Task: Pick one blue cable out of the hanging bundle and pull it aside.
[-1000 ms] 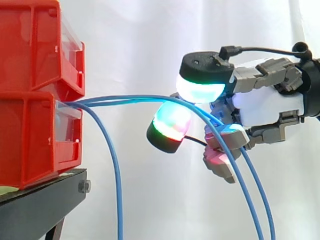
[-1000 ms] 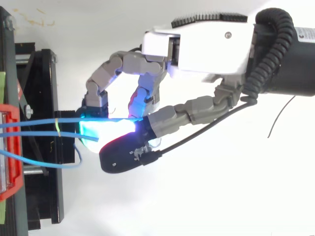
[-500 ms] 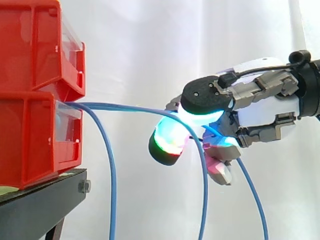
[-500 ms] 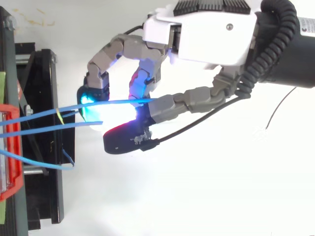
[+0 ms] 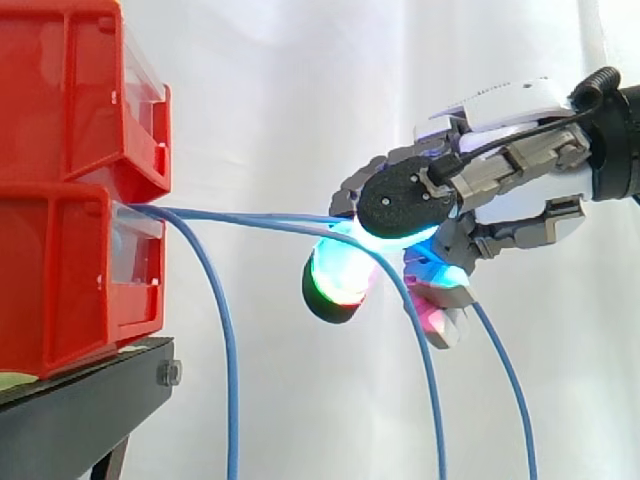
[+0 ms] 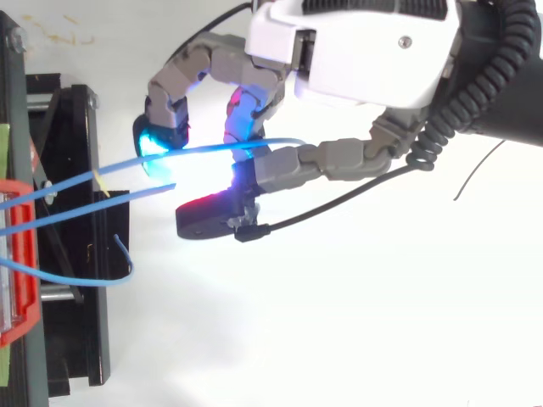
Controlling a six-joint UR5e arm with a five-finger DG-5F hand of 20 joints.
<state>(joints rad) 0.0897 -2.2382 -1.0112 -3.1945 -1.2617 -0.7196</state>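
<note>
The robot hand (image 5: 500, 101), reaching in from the right before the white curtain (image 5: 290, 90), has its fingers curled around one blue cable (image 6: 204, 148), which passes between the black-backed thumb pad (image 5: 405, 200) and a fingertip (image 5: 340, 280) glowing green and red beneath it. From above, that cable runs taut from the red bins (image 5: 70, 110) at the left and slants up into the curled fingers, beside a fingertip glowing cyan (image 6: 155, 140). A second blue cable (image 6: 85, 209) lies just below it, running from the bins towards the hand. A third blue cable (image 6: 85, 282) loops loosely near the bins and, seen from the side, droops straight down beside the black stand (image 5: 80, 410). The bins sit stacked on that stand, and all three cables come out of the lower one.
</note>
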